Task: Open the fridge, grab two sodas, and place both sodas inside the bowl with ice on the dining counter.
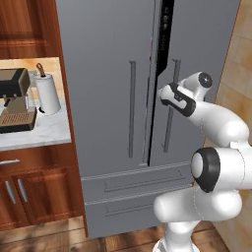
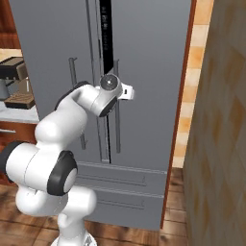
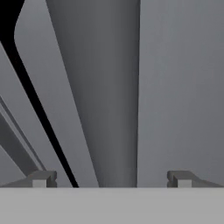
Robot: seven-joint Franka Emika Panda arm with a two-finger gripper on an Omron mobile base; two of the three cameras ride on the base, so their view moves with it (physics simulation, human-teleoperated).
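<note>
The tall grey fridge (image 1: 108,98) fills the middle of both base views, and its right door stands slightly ajar with a dark gap (image 1: 165,34) along the centre seam. My gripper (image 3: 112,179) is open at the right door's vertical bar handle (image 3: 118,109), which runs between the two fingertips (image 3: 43,178). From the left base view the hand (image 1: 166,94) sits against that handle (image 1: 170,133) at mid height. The right base view has the hand (image 2: 126,92) by the seam. The sodas, the bowl and the dining counter are out of view.
Two lower drawers (image 1: 138,187) run across the fridge's bottom. Left of it, a wall counter (image 1: 44,130) carries a coffee machine (image 1: 15,101) and a paper towel roll (image 1: 47,93), above reddish wood cabinets (image 1: 34,197). A tan wall (image 2: 221,144) stands close on the right.
</note>
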